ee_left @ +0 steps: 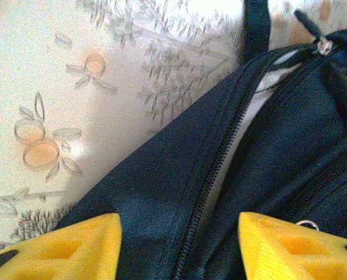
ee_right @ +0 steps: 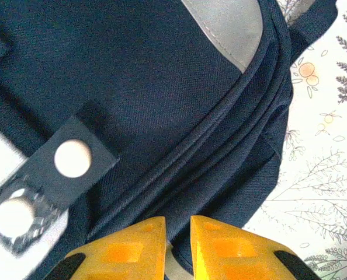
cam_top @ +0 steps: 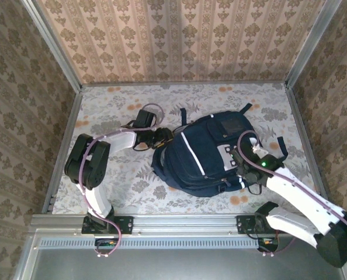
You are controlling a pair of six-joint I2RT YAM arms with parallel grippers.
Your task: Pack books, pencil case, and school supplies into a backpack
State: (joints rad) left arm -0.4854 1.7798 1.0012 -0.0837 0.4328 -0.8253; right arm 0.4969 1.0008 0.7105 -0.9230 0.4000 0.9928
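The navy backpack [cam_top: 203,157] lies flat in the middle of the floral table, white stripe and grey patch up. My left gripper [cam_top: 162,139] is at its left edge. In the left wrist view it [ee_left: 179,224] stands open, its yellow fingers astride the backpack [ee_left: 156,175] and its partly open zipper [ee_left: 220,157], through which a pale inside shows. My right gripper [cam_top: 252,177] is at the backpack's near right side. In the right wrist view it [ee_right: 178,224] is nearly closed, pinching a fold of the backpack [ee_right: 150,87] at its piped seams. Books, pencil case and school supplies are hidden.
Patterned walls close in the table [cam_top: 121,181] on three sides, and a metal rail [cam_top: 179,223] runs along the near edge. A dark strap [ee_left: 256,23] trails off the backpack's top. A snap tab [ee_right: 73,158] sits on the front pocket.
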